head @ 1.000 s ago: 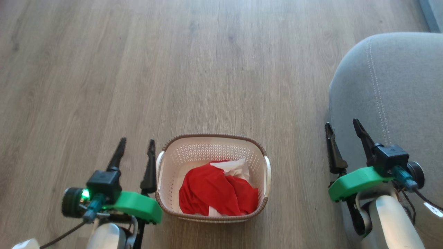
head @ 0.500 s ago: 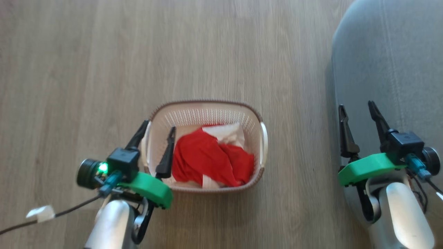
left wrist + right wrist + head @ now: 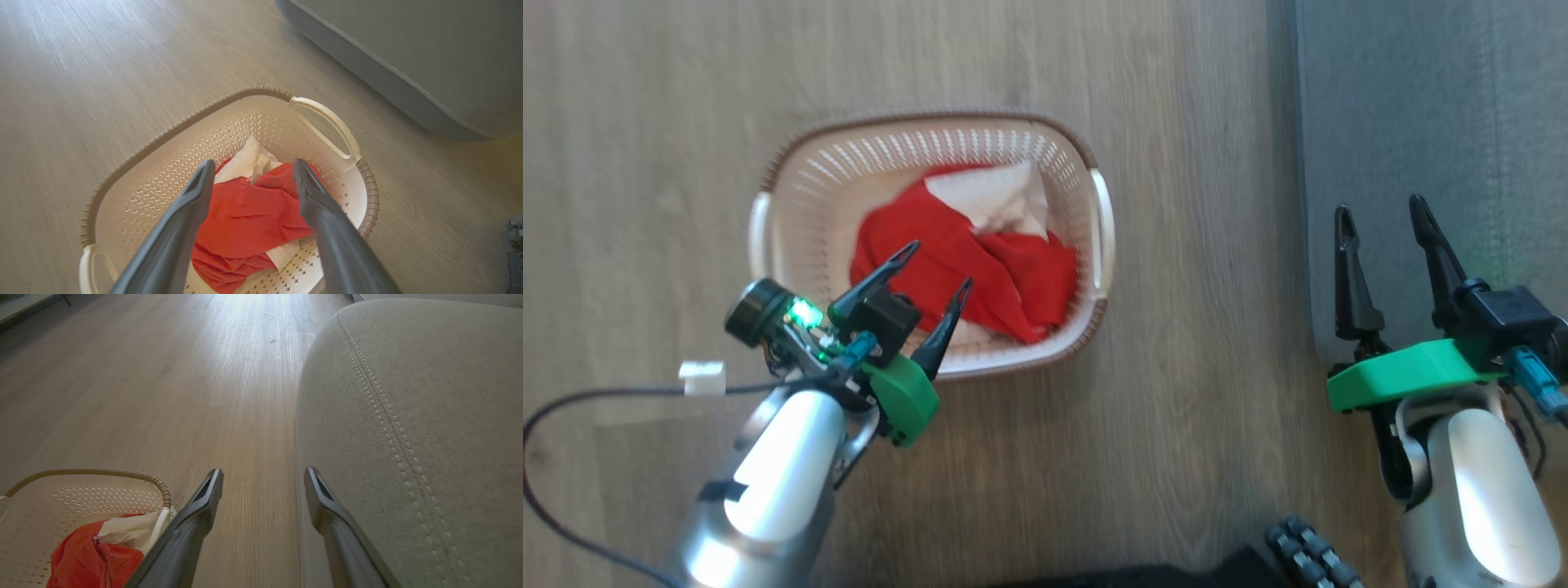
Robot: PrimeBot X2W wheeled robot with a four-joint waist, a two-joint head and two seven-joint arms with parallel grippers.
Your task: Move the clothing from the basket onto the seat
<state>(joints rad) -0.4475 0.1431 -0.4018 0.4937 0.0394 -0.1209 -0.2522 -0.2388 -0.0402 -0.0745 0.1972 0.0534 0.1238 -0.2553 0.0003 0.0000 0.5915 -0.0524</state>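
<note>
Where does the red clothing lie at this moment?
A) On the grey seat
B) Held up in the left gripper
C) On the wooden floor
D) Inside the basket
D: the red clothing lies crumpled inside the basket, and the left gripper is open above it and holds nothing.

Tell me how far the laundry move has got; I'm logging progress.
Done: nothing; the clothing lies in the basket. In hand: the left gripper, open, hovers over the red fabric, not gripping. Left: grasp each garment and carry it to the seat, near which the right gripper hangs open.
</note>
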